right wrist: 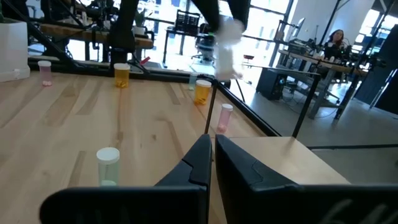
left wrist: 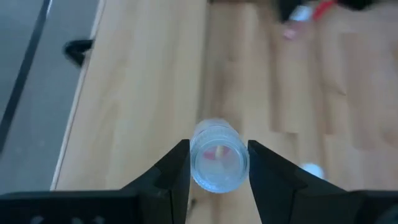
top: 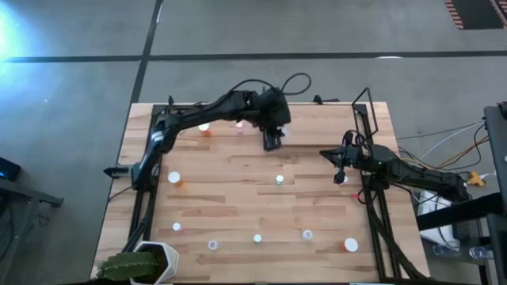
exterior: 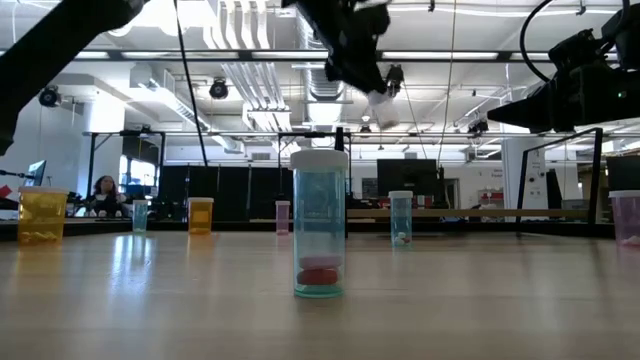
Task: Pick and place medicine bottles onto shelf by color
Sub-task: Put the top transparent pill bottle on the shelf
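My left gripper [top: 273, 142] hangs high over the far middle of the wooden table [top: 238, 198], shut on a clear medicine bottle [left wrist: 217, 163] with a white cap [exterior: 380, 105]. Other small medicine bottles stand on their bases on the table: a bluish one [exterior: 320, 225] close to the low camera, two orange ones [top: 204, 127] [top: 174, 179] and one near the middle [top: 279, 180]. Thin black rods of the shelf [top: 366, 119] edge the board on the right. My right gripper [top: 337, 172] waits shut by the right edge, touching nothing. My left gripper pinches the clear bottle's round side wall [left wrist: 194, 165] between its two fingers [left wrist: 168, 171], one on each side. The fingers slant down from above. The bottle is lifted clear of the table and tilted, its white cap end lowest [exterior: 380, 105].
More bottles stand in a row near the front edge [top: 257, 237] [top: 306, 234] [top: 350, 245]. A potted green plant [top: 135, 265] sits at the near left corner. Black rods [top: 150, 158] also run along the left side. Bare board lies between the bottles in the middle.
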`<move>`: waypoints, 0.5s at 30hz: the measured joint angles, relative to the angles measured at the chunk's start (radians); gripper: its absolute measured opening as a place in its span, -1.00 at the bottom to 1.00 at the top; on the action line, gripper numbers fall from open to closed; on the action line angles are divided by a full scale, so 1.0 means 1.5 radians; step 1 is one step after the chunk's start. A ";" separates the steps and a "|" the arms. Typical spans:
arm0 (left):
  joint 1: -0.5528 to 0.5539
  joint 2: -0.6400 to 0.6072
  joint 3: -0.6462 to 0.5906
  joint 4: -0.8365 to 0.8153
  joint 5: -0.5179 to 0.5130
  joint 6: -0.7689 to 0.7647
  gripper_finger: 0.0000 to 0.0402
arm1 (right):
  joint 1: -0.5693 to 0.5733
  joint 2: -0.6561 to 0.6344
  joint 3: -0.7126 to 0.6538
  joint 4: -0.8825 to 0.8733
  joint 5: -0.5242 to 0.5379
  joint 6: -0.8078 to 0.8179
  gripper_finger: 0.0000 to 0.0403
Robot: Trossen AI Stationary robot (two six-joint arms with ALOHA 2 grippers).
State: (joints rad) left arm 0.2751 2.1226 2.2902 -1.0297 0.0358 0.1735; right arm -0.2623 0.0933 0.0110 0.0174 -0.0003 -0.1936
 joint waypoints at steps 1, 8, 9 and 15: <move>0.007 0.011 0.001 -0.001 0.000 -0.006 -0.43 | 0.000 0.002 0.000 0.000 0.000 0.002 -0.94; 0.014 0.053 0.001 0.065 0.008 -0.001 -0.43 | 0.000 0.006 0.000 -0.001 0.000 0.001 -0.94; 0.014 0.058 0.001 0.067 0.008 -0.001 -0.43 | 0.000 0.006 0.000 -0.001 0.000 0.000 -0.94; 0.020 0.081 -0.003 0.070 0.003 0.000 -0.43 | 0.000 0.005 0.000 -0.001 0.000 0.001 -0.94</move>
State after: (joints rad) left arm 0.3050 2.2446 2.2852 -0.9246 0.0400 0.1740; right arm -0.2623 0.1001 0.0113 0.0154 0.0002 -0.1919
